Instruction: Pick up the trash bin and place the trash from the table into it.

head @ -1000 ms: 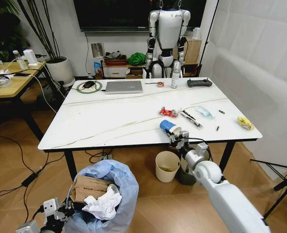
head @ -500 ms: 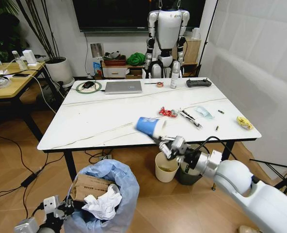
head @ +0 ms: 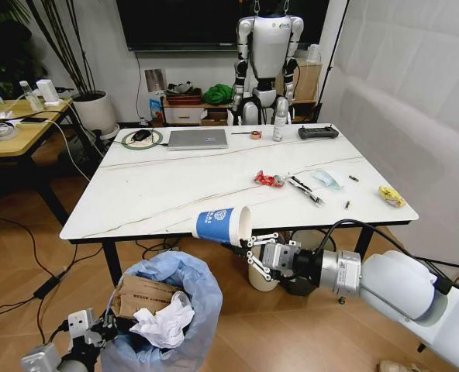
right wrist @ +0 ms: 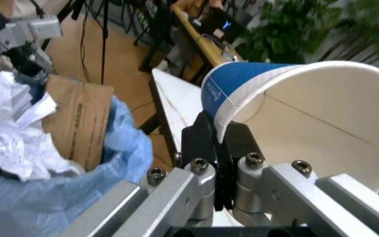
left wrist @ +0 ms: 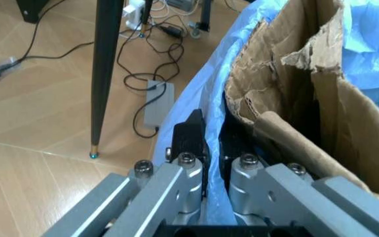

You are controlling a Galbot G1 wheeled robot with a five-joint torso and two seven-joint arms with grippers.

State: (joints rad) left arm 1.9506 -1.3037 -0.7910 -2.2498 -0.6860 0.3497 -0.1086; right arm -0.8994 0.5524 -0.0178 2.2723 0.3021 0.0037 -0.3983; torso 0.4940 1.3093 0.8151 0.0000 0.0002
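The bottom of the trash bin (head: pixel 167 310) is cut off by the lower edge of the head view, and the blue bag hides its walls. The left gripper (head: pixel 98 335) sits at the rim of that bag, its fingertips pinching the edge. The cardboard box (head: pixel 140 298) is partly buried under the tissues (head: pixel 166 325). Small bits on the table (head: pixel 160 186) near the yellow scrap (head: pixel 391 196) are too tiny to name.
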